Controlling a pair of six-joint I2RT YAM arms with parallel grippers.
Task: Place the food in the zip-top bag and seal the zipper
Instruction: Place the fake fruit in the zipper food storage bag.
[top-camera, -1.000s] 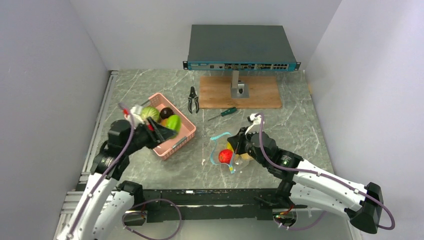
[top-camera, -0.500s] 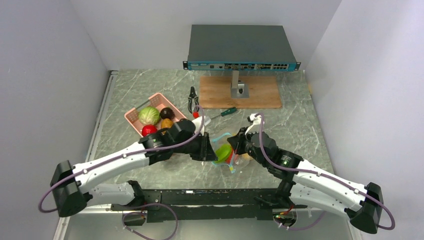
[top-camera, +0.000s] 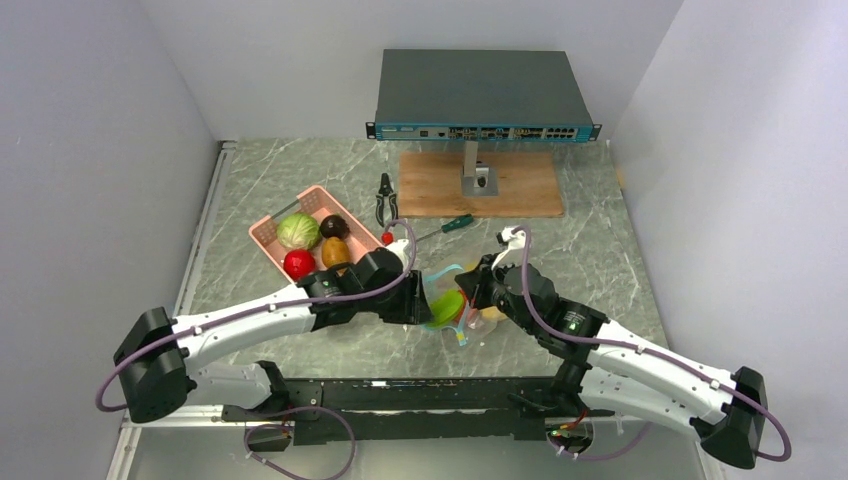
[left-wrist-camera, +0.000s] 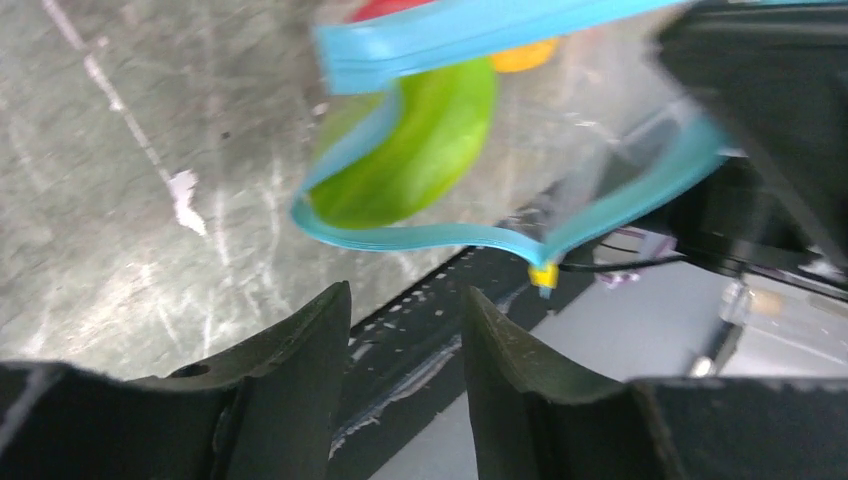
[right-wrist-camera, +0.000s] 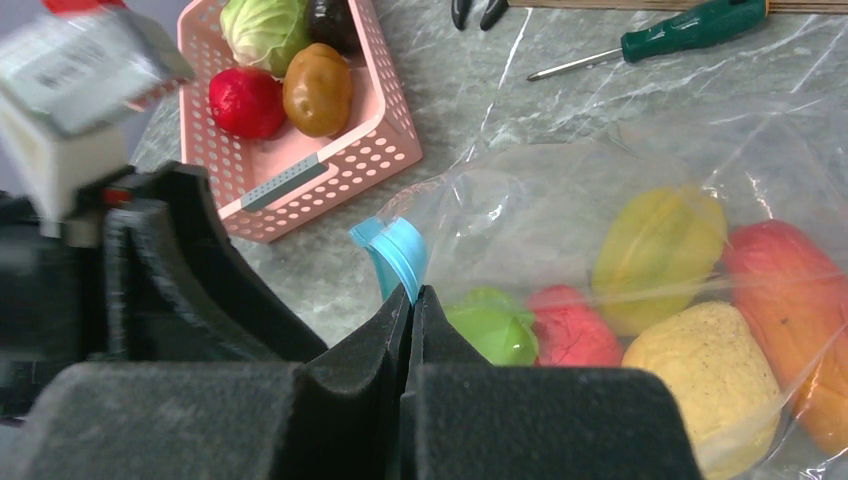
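The clear zip-top bag (right-wrist-camera: 600, 170) lies on the table with its mouth held open. Its teal zipper (left-wrist-camera: 420, 235) curls around a green food piece (left-wrist-camera: 420, 150) that sits just inside the mouth. Red, yellow and orange foods (right-wrist-camera: 660, 240) lie deeper in the bag. My right gripper (right-wrist-camera: 412, 290) is shut on the zipper strip (right-wrist-camera: 395, 250) and holds the upper lip up. My left gripper (left-wrist-camera: 405, 295) is open and empty, just outside the mouth (top-camera: 425, 300). The green piece (top-camera: 447, 305) shows between the two grippers in the top view.
The pink basket (top-camera: 265, 235) at the left holds a cabbage (top-camera: 298, 230), a red piece, a brown piece and a dark piece. A green-handled screwdriver (top-camera: 447, 226), pliers (top-camera: 386, 198), a wooden board (top-camera: 520, 185) and a network switch on a stand (top-camera: 480, 95) lie behind.
My left arm carried the green piece from the basket to the bag mouth and let it go there. Its jaws now stand open. The right gripper has kept hold of the zipper.
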